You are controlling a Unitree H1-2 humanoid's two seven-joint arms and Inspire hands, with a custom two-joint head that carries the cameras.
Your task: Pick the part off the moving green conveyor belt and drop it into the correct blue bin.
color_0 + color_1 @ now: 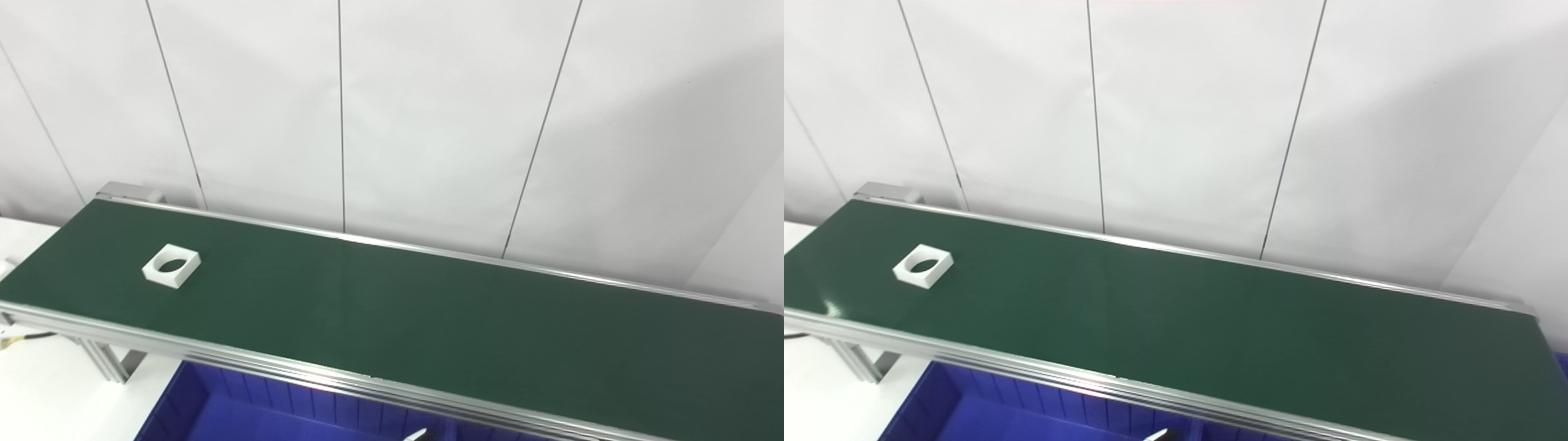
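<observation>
At bottom edge, perhaps fingers point(418, 435), cut off.

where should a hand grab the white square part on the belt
Take the white part by two opposite outer side walls, coming down from above. It lies flat on the green belt with its round hole facing up, so the straight sides are free; a finger in the hole might also work.
</observation>
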